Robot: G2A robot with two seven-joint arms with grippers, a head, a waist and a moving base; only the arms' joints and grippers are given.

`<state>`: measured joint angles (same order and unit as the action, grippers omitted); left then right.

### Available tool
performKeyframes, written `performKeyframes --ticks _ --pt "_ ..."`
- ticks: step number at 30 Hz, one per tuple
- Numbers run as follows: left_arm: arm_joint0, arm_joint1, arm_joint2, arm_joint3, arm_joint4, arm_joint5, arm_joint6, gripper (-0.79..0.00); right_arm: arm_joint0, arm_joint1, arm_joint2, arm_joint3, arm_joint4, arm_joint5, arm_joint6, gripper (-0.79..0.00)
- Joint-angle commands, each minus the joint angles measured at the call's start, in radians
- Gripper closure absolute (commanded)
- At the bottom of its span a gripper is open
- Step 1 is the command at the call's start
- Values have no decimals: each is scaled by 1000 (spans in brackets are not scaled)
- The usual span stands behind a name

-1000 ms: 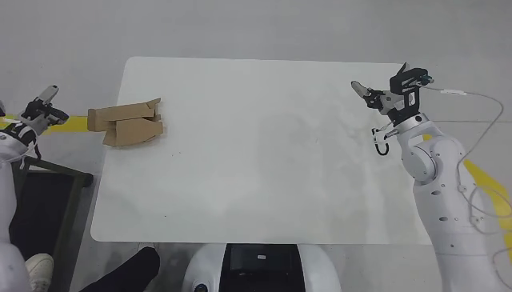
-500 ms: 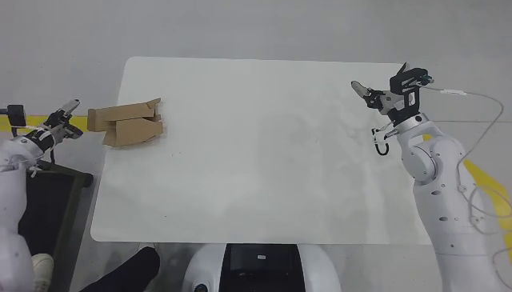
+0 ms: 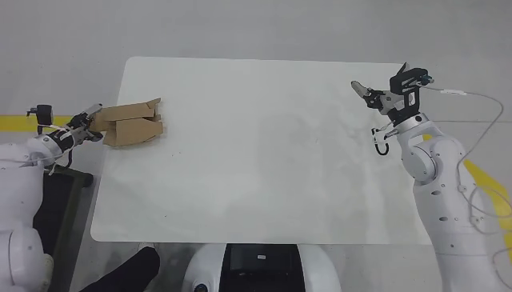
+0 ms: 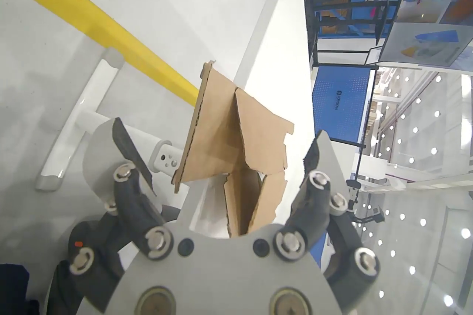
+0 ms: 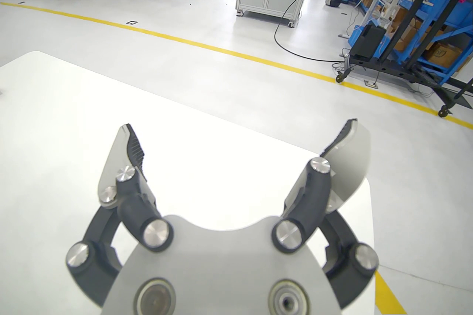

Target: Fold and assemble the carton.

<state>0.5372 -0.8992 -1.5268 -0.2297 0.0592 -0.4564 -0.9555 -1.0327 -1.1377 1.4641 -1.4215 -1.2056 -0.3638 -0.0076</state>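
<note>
A partly opened brown cardboard carton [image 3: 128,122] lies at the left edge of the white table [image 3: 264,156], one end hanging past the edge. My left gripper [image 3: 89,118] is at that overhanging end, open, with the carton [image 4: 236,154] between its spread fingers [image 4: 127,154] and no visible contact. My right gripper [image 3: 370,94] hangs open above the table's right side, far from the carton, with nothing between its fingers [image 5: 127,146].
The bare tabletop [image 5: 184,146] stretches between the two arms. A dark frame [image 3: 48,204] stands on the floor beside the table's left edge, below the left arm. A white table leg [image 4: 77,120] runs under the carton's end.
My left gripper has moved right, from off the table's left side up to the carton's overhanging end. The right arm and the carton have stayed still.
</note>
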Motion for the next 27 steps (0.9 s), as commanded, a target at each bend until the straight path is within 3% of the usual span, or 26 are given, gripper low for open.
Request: performKeyframes --ticks 1,4,5,6,14,27 --pt "-2 -3 4 3 -2 3 3 -391 0 0 0 0 0 0 0 -785" --pt "-6 -3 3 13 -12 14 11 -206 0 0 0 0 0 0 0 -785" --pt "-7 -2 2 15 -16 16 11 -77 0 0 0 0 0 0 0 -785" --pt "-8 -2 0 17 -23 18 7 0 0 0 0 0 0 0 0 -785" --pt "-9 7 -17 6 -67 -21 -4 0 0 0 0 0 0 0 0 -785" --pt "-74 27 -67 -77 -219 -42 -180 0 0 0 0 0 0 0 0 -785"
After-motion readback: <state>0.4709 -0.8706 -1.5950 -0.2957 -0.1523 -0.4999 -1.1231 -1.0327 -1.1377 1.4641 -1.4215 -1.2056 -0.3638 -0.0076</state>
